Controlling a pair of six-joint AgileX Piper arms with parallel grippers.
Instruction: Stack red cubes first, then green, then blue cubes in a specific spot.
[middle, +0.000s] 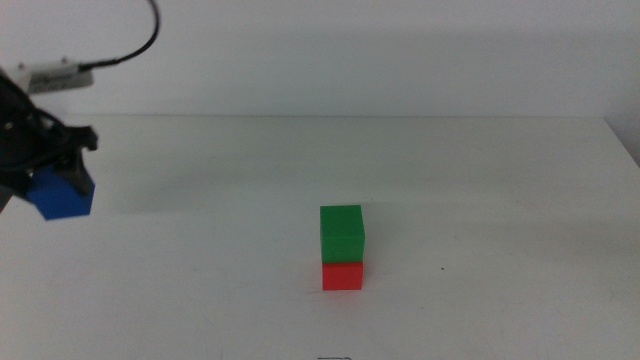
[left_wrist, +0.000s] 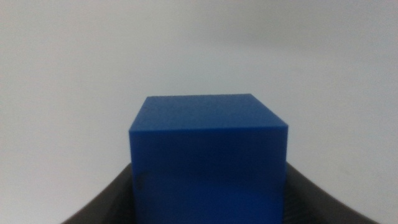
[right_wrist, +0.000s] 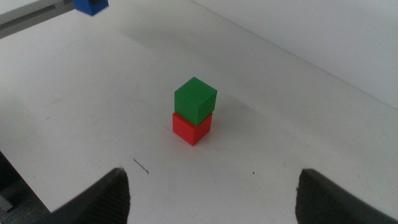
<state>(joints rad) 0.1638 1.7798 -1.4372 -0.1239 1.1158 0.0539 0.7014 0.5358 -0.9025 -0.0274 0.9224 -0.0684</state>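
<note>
**Already lifted: blue cube on its way to the stack**

The left gripper (middle: 62, 180) hung at the far left of the counter (middle: 480, 180), its fingers (left_wrist: 112, 199) closed on the blue cube (middle: 62, 195), held clear of the surface. The green cube (middle: 342, 234) sat squarely on the red cube (middle: 342, 275) near the counter's middle, well apart from the carried one. To finish well, the blue cube would need carrying over the green top, squaring with its edges, and lowering gently before release, since a sideways nudge could topple the pair. Nothing stood between gripper and stack. The right gripper (right_wrist: 211, 193) waited on the near side of the stack, fingers spread wide and holding nothing.
</note>
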